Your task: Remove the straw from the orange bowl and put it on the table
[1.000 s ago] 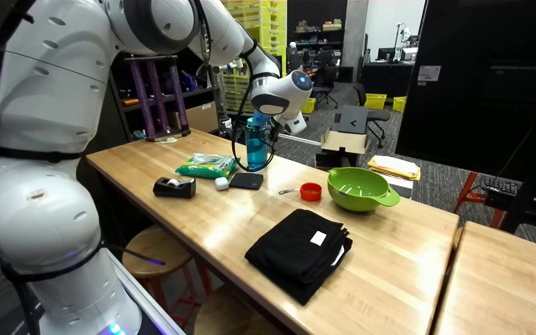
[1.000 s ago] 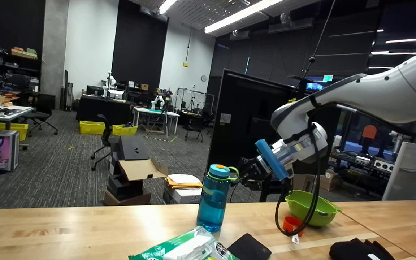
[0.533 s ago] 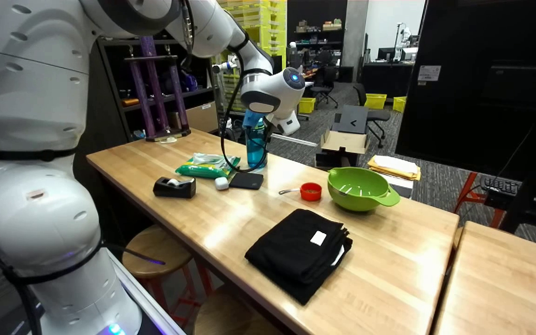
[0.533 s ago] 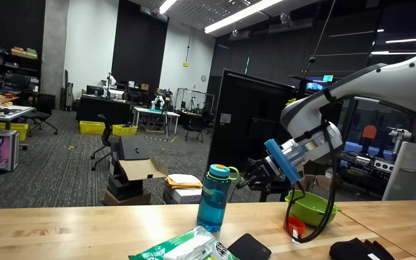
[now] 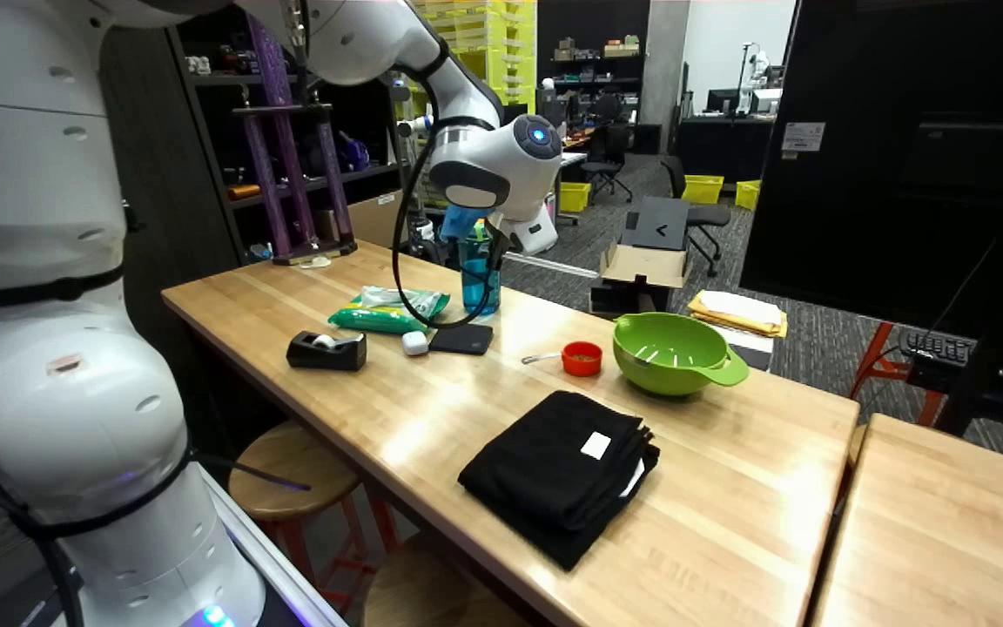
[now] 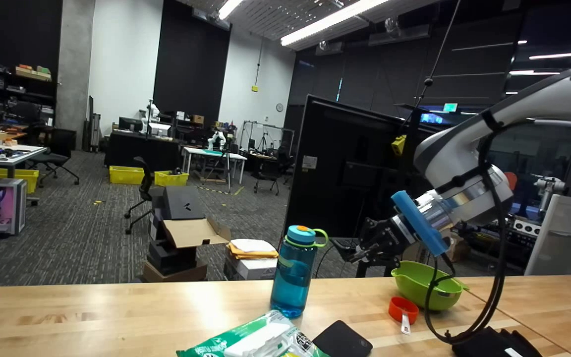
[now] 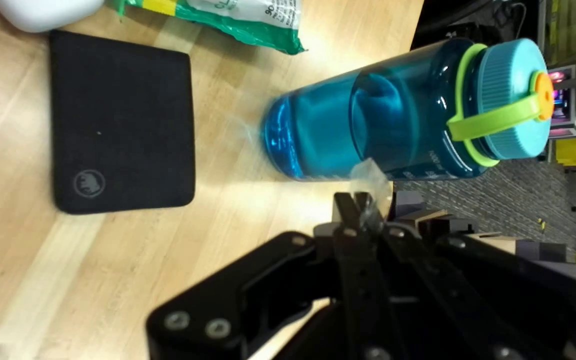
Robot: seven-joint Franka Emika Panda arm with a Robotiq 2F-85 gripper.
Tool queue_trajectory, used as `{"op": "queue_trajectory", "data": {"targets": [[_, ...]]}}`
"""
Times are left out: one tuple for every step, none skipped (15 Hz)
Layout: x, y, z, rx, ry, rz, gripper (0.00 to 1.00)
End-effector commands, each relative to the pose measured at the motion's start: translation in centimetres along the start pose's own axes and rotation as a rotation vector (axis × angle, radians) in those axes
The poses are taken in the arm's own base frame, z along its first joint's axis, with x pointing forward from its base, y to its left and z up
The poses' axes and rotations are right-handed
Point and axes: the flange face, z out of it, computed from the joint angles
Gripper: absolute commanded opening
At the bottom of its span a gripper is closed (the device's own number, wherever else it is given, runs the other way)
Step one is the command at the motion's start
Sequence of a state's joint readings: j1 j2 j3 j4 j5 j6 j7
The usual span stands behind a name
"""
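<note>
The orange bowl (image 5: 582, 367), a small red-orange cup, stands on the table (image 5: 702, 488) beside the green bowl. A silvery handle lies at its side. Small brownish contents show inside; I cannot make out a straw. It also shows in an exterior view (image 6: 395, 312). My gripper (image 7: 353, 200) hangs above the table near the bottle, apart from the orange bowl. Its fingers stand almost together in the wrist view. A translucent scrap (image 7: 372, 180) shows at the fingertips; whether it is held or stuck to a finger I cannot tell. The orange bowl is out of the wrist view.
A blue water bottle (image 7: 333, 125) stands close to the gripper. A black pouch (image 7: 123, 125), a wipes packet (image 5: 380, 318), a white case (image 5: 414, 343) and a tape dispenser (image 5: 327, 353) lie nearby. The green bowl (image 5: 667, 374) and folded black cloth (image 5: 545, 475) are further along.
The arm has drawn back toward its base. In an exterior view the gripper has moved right, away from the bottle. The objects on the table have not moved.
</note>
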State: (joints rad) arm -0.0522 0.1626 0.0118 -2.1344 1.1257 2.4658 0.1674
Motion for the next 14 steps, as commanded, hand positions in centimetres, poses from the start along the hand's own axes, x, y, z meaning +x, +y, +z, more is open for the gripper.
{"op": "queue_trajectory", "data": {"targets": [[-1.0,1.9,-4.1,0.038,0.036,-0.006,0.01],[-0.9,2.5,-5.2,0.044,0.037,-0.013,0.01],[-0.8,2.9,-6.1,0.051,0.042,-0.02,0.01],[-0.6,3.4,-7.0,0.056,0.051,-0.023,0.01],[-0.4,3.8,-7.8,0.066,0.06,-0.022,0.01],[-0.1,4.3,-8.6,0.075,0.07,-0.019,0.01],[0.1,4.7,-9.3,0.083,0.079,-0.015,0.01],[0.4,5.1,-10.0,0.095,0.085,-0.01,0.01],[0.7,5.6,-10.6,0.113,0.088,-0.004,0.01],[1.0,5.8,-11.1,0.132,0.086,-0.004,0.01],[1.4,6.0,-11.4,0.154,0.075,-0.01,0.01],[1.8,6.2,-11.6,0.171,0.07,-0.012,0.01],[2.3,6.3,-11.6,0.191,0.058,-0.017,0.01],[2.6,6.4,-11.7,0.205,0.05,-0.021,0.01]]}}
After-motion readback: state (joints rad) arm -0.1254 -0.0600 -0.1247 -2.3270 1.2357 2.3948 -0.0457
